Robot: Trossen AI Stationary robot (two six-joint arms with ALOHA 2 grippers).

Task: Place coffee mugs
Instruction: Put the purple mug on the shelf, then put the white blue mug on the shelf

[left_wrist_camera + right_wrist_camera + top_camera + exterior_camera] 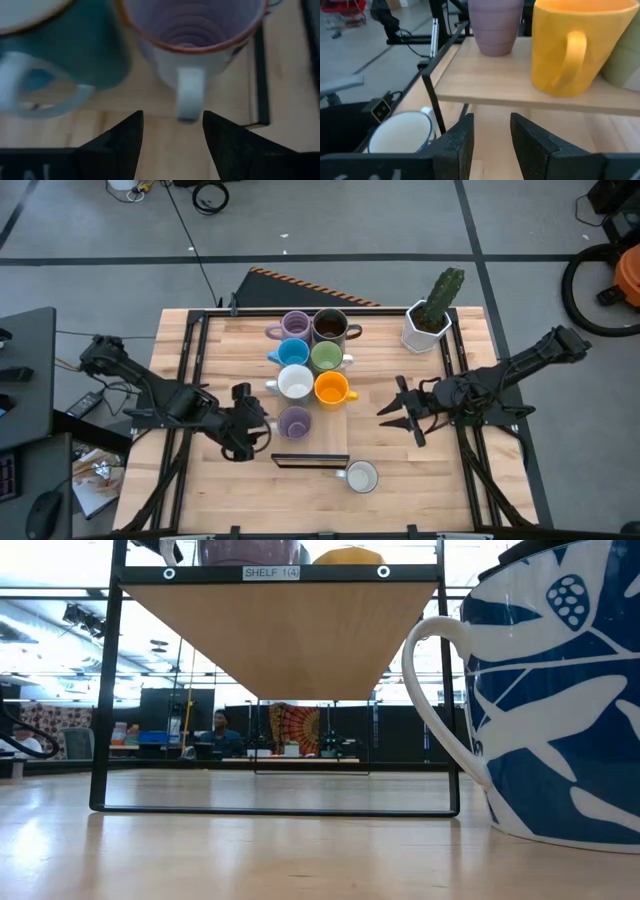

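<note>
Left hand (262, 418), fingers spread and empty, sits just beside the purple mug (294, 421) mid-tabletop. Right hand (396, 408), also parted, waits toward the right edge.

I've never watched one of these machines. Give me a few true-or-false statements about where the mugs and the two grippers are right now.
1. Seven mugs stand on the raised wooden shelf. True.
2. The left gripper holds the purple mug. False: it is open, just beside that mug.
3. A white mug sits apart on the table, off the shelf. True.
4. The right gripper grips the orange mug. False: it is open and apart from it.
5. The cactus pot stands among the mugs. False: it stands at a table corner.
</note>
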